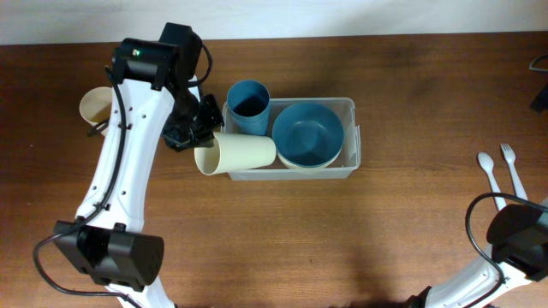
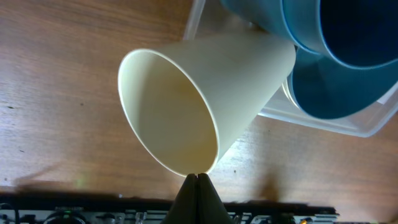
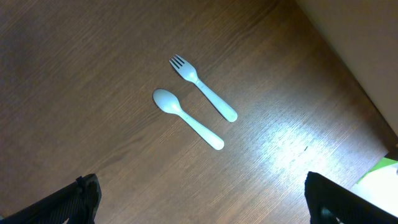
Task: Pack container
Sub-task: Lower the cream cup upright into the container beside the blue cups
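The clear container [image 1: 291, 174] sits mid-table, just right of the left gripper [image 2: 198, 184]. The gripper's fingers are pressed together, their tips at the rim of a cream cup [image 1: 235, 154]; I cannot tell whether they pinch that rim. The cup lies on its side across the container's left wall, mouth pointing left. A blue cup [image 1: 248, 107] and a blue bowl [image 1: 308, 130] fill most of the container. Bare table [image 1: 411, 77] lies beyond its right and near walls. Its long axis runs left to right, open side up. The right gripper [image 3: 200, 186], fingers wide apart and empty, hovers well away over a spoon [image 3: 186, 118] and fork [image 3: 202, 87].
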You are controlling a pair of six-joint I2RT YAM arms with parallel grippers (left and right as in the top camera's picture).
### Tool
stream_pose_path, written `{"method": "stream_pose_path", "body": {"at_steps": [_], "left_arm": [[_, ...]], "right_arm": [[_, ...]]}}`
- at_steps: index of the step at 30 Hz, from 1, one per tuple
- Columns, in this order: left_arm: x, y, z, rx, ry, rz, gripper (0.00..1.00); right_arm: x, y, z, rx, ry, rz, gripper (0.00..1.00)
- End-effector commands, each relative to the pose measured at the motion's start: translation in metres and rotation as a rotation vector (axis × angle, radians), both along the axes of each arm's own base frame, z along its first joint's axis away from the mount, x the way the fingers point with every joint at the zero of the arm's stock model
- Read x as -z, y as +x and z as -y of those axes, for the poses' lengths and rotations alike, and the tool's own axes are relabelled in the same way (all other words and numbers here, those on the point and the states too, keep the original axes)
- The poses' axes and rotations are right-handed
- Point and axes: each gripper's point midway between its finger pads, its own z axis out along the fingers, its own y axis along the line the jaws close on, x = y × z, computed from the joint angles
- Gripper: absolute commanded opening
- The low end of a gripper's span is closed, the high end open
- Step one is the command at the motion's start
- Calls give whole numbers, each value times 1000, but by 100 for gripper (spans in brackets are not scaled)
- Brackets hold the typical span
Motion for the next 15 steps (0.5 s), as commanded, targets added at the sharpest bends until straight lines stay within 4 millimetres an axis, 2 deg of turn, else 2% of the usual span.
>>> {"method": "stream_pose_path", "body": {"at_steps": [1, 9, 15], "left_arm": [[6, -7, 4, -22, -18, -42, 2], [30, -22, -1, -53, 13, -145, 2], [31, -20, 0, -52, 9, -139, 1]], "right_arm": [[2, -1, 2, 5, -8, -14, 99], [2, -1, 2, 5, -8, -14, 99], [2, -1, 2, 5, -8, -14, 99]]}}
